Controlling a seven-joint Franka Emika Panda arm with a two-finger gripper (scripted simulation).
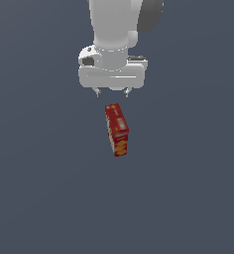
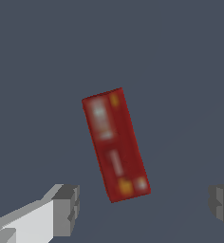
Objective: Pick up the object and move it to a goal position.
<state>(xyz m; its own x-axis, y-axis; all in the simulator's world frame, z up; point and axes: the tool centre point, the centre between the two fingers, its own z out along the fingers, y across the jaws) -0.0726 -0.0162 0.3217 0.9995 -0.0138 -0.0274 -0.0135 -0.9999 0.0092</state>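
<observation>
The object [image 1: 117, 130] is a small tall red carton with yellow-orange cracker pictures, standing upright on the dark grey floor. In the wrist view the object [image 2: 116, 144] shows its red top face with pale label patches, turned at a slant. My white gripper [image 1: 112, 93] hangs just above the carton without touching it. It is open, and its grey fingertips [image 2: 66, 209] stand far apart with nothing between them. The carton is narrower than the gap between the fingers.
A plain dark grey floor [image 1: 44, 198] surrounds the carton on all sides. No other objects show in either view.
</observation>
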